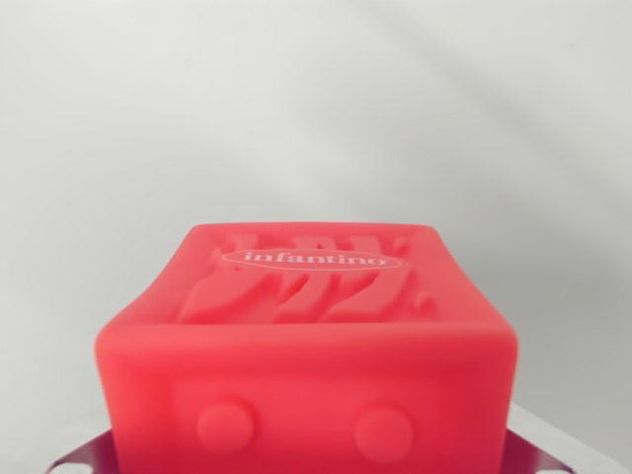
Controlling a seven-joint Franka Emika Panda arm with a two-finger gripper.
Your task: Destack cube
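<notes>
1. While most of the frame is plain pale grey backdrop (316, 99), a red cube (306, 346) fills the lower middle, very close to the camera.
2. At the lower left corner, a dark reddish metal tab (84, 456) with a small hole pokes out beside the cube's base; what it belongs to cannot be told.
3. Left of centre on the near face sits one round raised bump (225, 427).
4. On the top face, a white oval outline holds the word "infantino" (312, 261) in white lowercase letters, set over wavy, stripe-like grooves moulded into the surface.
5. Right of centre on the near face sits a second bump (383, 431), level with the first.
6. At the lower right, a pale metal edge (538, 449) shows behind the cube's corner.
7. No fingers show clearly, so whether the gripper is spread or pinching the cube cannot be told.
</notes>
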